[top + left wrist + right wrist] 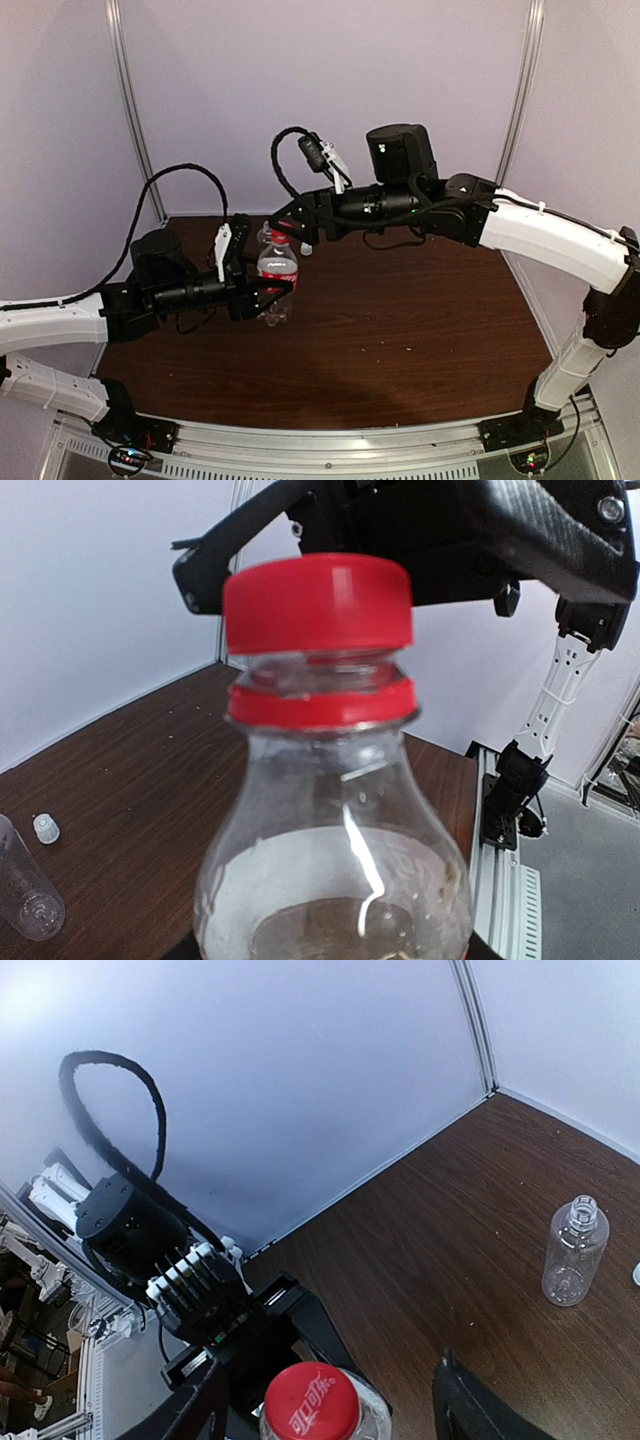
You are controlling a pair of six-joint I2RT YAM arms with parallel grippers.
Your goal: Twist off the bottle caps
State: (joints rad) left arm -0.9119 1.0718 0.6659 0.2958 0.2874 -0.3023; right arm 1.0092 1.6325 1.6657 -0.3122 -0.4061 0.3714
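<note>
Red plastic screw cap [310, 1405]: light, slick; take its sides, 3 and 9 o'clock. Right pincer [340, 1408] gapes empty; left pincer [266, 298] seemingly clamps clear red-labelled bottle [277, 266].

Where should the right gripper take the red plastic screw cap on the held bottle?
Pinch the red plastic screw cap by its round side wall, coming in nearly level from the right. The clear red-labelled plastic bottle stands upright in the left gripper, so the cap faces up with its sides free. The open right gripper straddles it.
</note>
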